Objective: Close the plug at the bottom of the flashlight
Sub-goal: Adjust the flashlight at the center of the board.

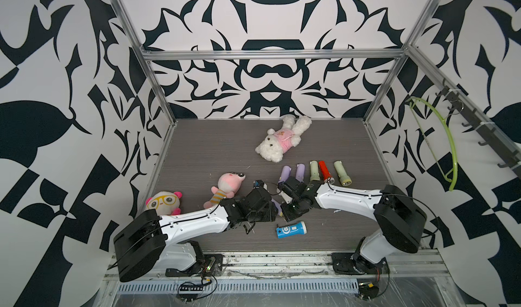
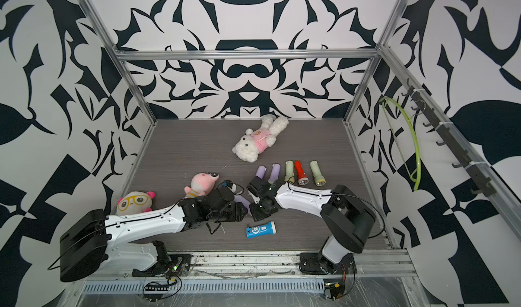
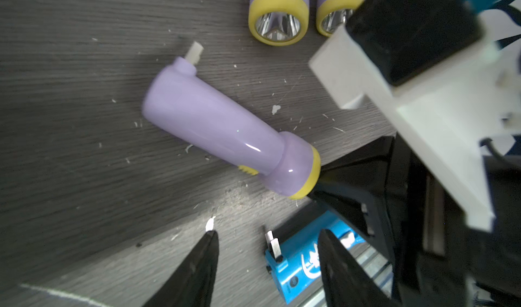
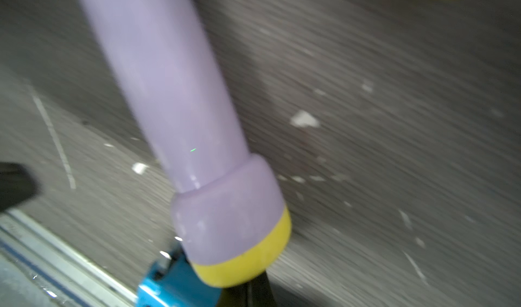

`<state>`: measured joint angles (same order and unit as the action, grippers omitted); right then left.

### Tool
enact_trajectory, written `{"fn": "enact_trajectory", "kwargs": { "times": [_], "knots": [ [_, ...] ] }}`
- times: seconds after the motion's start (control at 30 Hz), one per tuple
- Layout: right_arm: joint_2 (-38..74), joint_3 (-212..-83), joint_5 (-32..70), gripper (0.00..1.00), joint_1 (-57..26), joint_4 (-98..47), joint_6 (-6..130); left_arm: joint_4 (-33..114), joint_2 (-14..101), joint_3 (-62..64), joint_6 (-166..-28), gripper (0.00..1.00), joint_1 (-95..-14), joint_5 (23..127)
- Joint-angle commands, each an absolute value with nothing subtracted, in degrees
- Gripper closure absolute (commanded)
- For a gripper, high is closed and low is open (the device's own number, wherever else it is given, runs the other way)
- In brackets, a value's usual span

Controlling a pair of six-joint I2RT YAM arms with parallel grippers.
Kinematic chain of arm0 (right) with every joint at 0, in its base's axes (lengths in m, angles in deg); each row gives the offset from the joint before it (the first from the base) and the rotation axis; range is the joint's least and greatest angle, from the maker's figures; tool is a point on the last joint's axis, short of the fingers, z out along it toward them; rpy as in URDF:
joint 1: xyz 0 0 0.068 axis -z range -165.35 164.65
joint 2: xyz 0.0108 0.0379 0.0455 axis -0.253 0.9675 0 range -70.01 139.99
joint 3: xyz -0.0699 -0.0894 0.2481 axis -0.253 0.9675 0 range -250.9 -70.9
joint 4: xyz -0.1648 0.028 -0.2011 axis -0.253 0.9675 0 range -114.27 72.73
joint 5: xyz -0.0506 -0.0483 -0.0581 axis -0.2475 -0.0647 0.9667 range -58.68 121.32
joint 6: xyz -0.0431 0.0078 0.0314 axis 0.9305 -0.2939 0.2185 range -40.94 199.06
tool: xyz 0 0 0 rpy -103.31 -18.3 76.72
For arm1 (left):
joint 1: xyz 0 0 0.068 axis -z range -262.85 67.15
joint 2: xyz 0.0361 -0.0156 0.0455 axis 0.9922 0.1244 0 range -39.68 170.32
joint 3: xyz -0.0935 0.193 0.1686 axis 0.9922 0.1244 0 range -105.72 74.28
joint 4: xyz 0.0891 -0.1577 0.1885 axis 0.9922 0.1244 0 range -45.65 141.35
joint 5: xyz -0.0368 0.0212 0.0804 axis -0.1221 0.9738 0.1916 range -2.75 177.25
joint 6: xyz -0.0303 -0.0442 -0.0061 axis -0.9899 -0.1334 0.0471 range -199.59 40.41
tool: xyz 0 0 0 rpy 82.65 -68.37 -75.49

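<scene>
A purple flashlight (image 3: 220,128) with a yellow head lies on the dark table between my two arms; only a sliver of it (image 2: 243,200) shows in a top view. A white plug prong (image 3: 195,52) sticks out of its base. My right gripper (image 4: 253,291) is shut, its black tip resting against the yellow head (image 3: 308,176). My left gripper (image 3: 267,232) is open and holds nothing. Its fingertips hang above a blue flashlight (image 1: 291,229), which lies on its side with its own metal prongs (image 3: 275,246) folded out.
Several more flashlights, purple (image 1: 286,173), green (image 1: 313,171) and red (image 1: 324,170), lie in a row behind the right arm. Three plush toys lie on the table: white (image 1: 282,142) at the back, pink (image 1: 228,185) and yellow-faced (image 1: 163,202) at the left. A metal rail (image 1: 282,259) runs along the front edge.
</scene>
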<state>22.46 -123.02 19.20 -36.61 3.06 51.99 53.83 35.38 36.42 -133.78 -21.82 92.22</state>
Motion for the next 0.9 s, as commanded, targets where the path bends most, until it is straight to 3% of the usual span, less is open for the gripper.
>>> {"fn": "enact_trajectory", "kwargs": {
  "times": [0.0,0.23,0.67,0.87],
  "knots": [
    [23.7,-126.4,14.1,1.00,-37.6,-1.6,50.6,58.1,36.3,34.6,-133.8,0.39,-22.1,94.3],
    [23.0,-128.2,12.5,1.00,-38.5,-2.8,50.8,65.3,33.8,34.4,-135.2,0.39,-23.0,100.3],
    [7.1,-129.7,36.0,1.00,-35.8,16.0,56.1,61.1,35.4,32.9,-134.6,0.35,-24.9,102.9],
    [3.3,-128.1,38.0,1.00,-33.2,16.7,56.5,61.0,40.9,31.2,-137.2,0.35,-25.0,103.4]
  ]
}}
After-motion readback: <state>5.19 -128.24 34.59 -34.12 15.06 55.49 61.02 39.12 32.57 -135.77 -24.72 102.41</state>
